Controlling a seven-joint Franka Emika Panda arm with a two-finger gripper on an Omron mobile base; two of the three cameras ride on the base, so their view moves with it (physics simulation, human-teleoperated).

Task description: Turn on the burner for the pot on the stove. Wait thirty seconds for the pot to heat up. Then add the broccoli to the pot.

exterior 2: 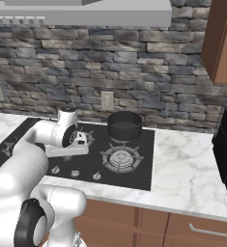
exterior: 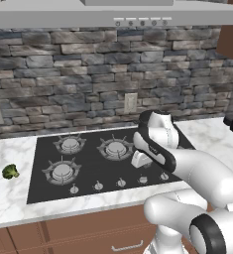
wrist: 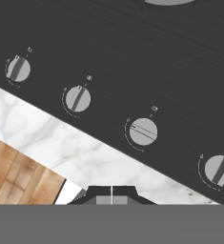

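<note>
Black glass stove [exterior: 108, 168] carries a squat dark pot [exterior 2: 125, 125]; fingers [wrist: 111, 194] pressed together above its knobs [wrist: 143, 131].

- I count one stove [exterior: 95, 171], black glass.
- Five burners, counted across my two base views: three in the left, one more front-right in the right, one under the pot.
- Five knobs [exterior: 121, 183] along its front edge; four of them in my hand view.
- One pot [exterior 2: 125, 125].
- One broccoli [exterior: 10, 171].
- Two wall outlets [exterior: 131, 103].
</note>
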